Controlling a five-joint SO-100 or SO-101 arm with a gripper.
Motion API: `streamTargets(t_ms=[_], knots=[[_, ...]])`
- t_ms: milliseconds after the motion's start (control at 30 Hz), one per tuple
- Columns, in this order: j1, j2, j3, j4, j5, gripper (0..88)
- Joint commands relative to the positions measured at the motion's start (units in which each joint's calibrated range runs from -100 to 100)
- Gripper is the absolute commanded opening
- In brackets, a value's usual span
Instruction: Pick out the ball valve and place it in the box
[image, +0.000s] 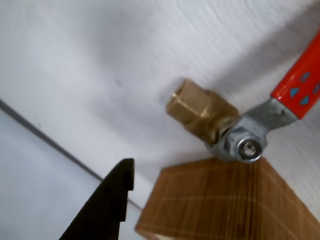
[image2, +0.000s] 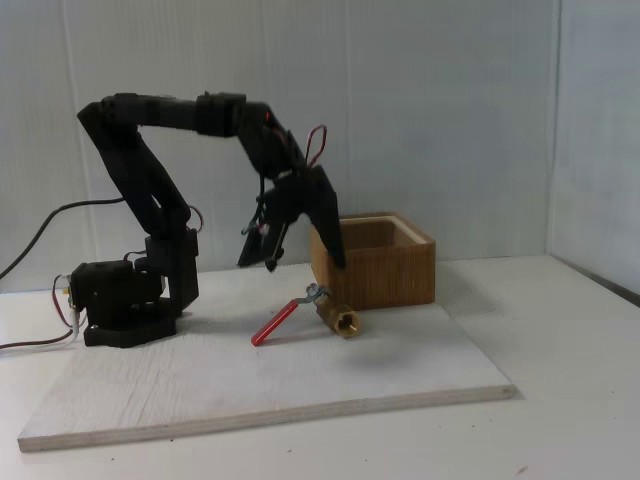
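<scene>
Wrist view, ball valve (image: 215, 117) handle markings visible

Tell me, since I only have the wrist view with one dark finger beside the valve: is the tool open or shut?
Observer: Open. In the fixed view the tool hangs with its jaws spread wide above the ball valve, touching nothing.
Operator: Which way does the red lever run?
Observer: To the left in the fixed view, toward the arm's base, slanting down to the board.
Operator: And the box as a whole?
Observer: The box stands upright just behind the ball valve, open top up; the ball valve lies outside it.
</scene>
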Motion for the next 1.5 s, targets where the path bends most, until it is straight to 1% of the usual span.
streamTargets(t_ms=[0,133,300,467,567,667,767,900,1233,1467], knots=[[0.3,-1.3,-0.2,-0.4,-0.8,50.6],[0.0,0.7,-6.6,7.9,-2.8,50.6],[0.6,12.7,-19.8,13.6,-4.4,50.6],[1.2,20.8,-31.2,22.9,-4.5,50.6],[1.1,21.1,-32.2,23.4,-3.9,50.6],[1.1,21.1,-31.1,20.9,-1.6,50.6],[0.8,21.1,-28.4,17.6,-0.8,50.6],[0.0,21.0,-23.8,10.4,-0.7,50.5],[-1.1,21.0,-14.8,-3.0,3.0,50.7],[-1.6,21.1,-9.6,-11.9,2.9,50.6]])
